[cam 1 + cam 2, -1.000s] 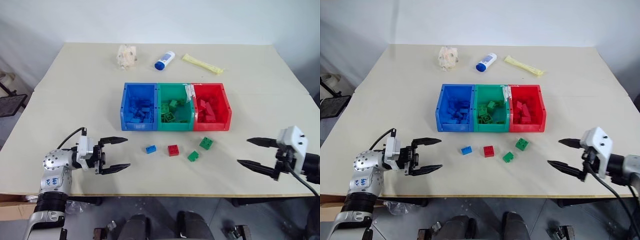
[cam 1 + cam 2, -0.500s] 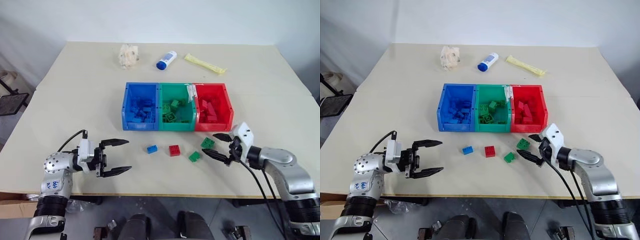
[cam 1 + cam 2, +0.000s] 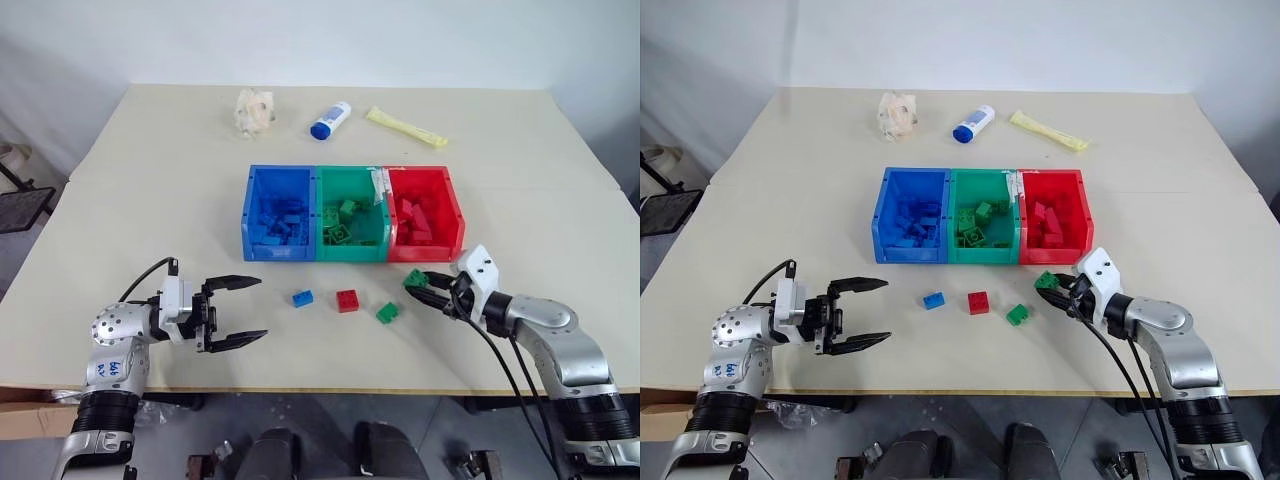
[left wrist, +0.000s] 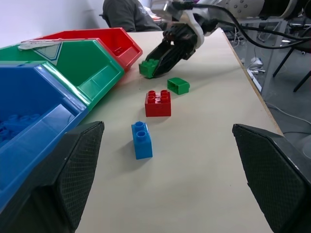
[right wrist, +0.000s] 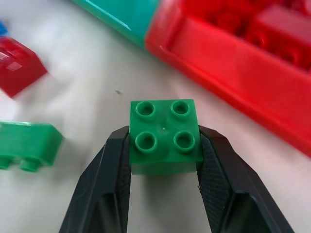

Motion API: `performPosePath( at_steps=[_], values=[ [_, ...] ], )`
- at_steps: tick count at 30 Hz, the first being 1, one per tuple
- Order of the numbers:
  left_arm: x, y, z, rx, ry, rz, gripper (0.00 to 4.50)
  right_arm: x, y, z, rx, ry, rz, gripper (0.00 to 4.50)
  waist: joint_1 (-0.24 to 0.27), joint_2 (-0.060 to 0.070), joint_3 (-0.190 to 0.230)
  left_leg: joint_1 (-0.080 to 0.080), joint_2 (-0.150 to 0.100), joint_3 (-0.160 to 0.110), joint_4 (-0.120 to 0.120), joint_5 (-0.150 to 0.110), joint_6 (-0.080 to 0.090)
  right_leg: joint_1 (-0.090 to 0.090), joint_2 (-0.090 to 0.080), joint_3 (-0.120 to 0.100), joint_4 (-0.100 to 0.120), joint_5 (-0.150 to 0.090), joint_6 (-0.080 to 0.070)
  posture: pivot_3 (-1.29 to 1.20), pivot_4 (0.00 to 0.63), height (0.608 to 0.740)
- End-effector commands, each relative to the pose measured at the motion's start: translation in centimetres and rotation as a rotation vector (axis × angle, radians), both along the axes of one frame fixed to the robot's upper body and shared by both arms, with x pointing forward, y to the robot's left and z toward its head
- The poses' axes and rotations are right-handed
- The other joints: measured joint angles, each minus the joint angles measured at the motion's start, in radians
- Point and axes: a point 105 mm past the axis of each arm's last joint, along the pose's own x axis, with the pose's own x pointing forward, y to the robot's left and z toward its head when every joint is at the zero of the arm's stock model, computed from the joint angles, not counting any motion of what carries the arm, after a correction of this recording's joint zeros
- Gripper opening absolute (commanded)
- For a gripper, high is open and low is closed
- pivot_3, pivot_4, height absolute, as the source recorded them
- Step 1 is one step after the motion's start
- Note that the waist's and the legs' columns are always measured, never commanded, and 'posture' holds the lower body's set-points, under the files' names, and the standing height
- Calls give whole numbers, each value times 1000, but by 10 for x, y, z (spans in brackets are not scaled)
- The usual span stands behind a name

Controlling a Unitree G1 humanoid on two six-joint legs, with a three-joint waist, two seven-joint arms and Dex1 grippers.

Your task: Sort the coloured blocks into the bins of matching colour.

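Left eye view, three loose bricks on tabletop (image 3: 150, 200), blue (image 3: 301, 298), red (image 3: 347, 300), green (image 3: 387, 313), right fingers (image 5: 163, 150) clamping a fourth, green four-stud brick (image 5: 165, 136), left fingers (image 3: 235, 311) spread wide, empty, three bins (image 3: 352, 254) behind.

1. Three joined bins: blue bin (image 3: 279, 226), green bin (image 3: 350, 226), red bin (image 3: 424, 224); each filled with bricks of matching colour.
2. Green four-stud brick (image 5: 165, 136) just in front of red bin, between black fingers (image 5: 108, 170) of right gripper (image 3: 428, 291).
3. Small green brick (image 3: 387, 312), red brick (image 3: 347, 300), blue brick (image 3: 301, 298) in front of bins on beige table (image 3: 150, 200).
4. White tube (image 3: 330, 120) with blue cap, behind bins.
5. Pale yellow packet (image 3: 405, 127) behind red bin.
6. Cream crumpled lump (image 3: 252, 111) behind blue bin.
7. Left gripper (image 3: 238, 311): black fingers, silver-white wrist.
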Motion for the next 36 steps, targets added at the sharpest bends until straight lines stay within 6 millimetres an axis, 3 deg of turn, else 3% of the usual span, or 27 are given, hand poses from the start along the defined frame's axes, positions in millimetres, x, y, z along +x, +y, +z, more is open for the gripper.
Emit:
performPosePath(
  at_steps=[1,6,13,16,21,23,28,32,36],
  values=[
    [0,-2,3,-3,-16,-5,4500,-7,11,40,11,-100,73,1484,-3,0,0,0,0,0,0,0,0,0,0,0,0,0,0,0,150,740],
    [0,-4,3,-5,-18,-14,4500,3,29,72,-4,-183,137,1484,-7,0,0,0,0,0,0,0,0,0,0,0,0,0,0,0,150,740],
    [3,-7,4,-11,-24,-25,4500,47,64,104,19,-297,167,1484,-9,0,0,0,0,0,0,0,0,-1,0,0,0,0,0,0,150,740],
    [3,-11,4,-14,-28,-28,4500,61,73,103,18,-301,172,2446,-6,0,0,0,0,0,0,0,0,-1,0,0,1,0,0,0,150,740],
    [3,-13,5,-24,-37,-24,4500,64,78,102,15,-324,197,4126,-8,0,0,-1,-2,-2,0,0,0,-1,-1,-1,2,0,0,0,150,740],
    [3,-13,5,-23,-36,-23,4500,62,77,104,18,-330,206,4487,-10,0,0,-1,-2,-2,0,0,0,-2,-1,-1,2,0,0,0,150,740],
    [4,-15,4,-27,-33,-31,4500,38,59,103,6,-318,257,4487,-4,0,0,-1,-1,-2,0,0,0,-1,0,-2,2,0,0,0,150,740],
    [7,-17,4,-28,-30,-43,4500,-4,35,82,-33,-203,362,4487,3,0,0,-2,-2,-3,0,0,0,0,-1,-2,1,0,0,0,150,740],
    [8,-14,3,-24,-26,-48,4500,-36,2,65,-83,-100,336,4487,6,-1,1,-2,-2,-2,0,0,0,0,-1,-2,-1,0,0,0,150,740]
  ],
)
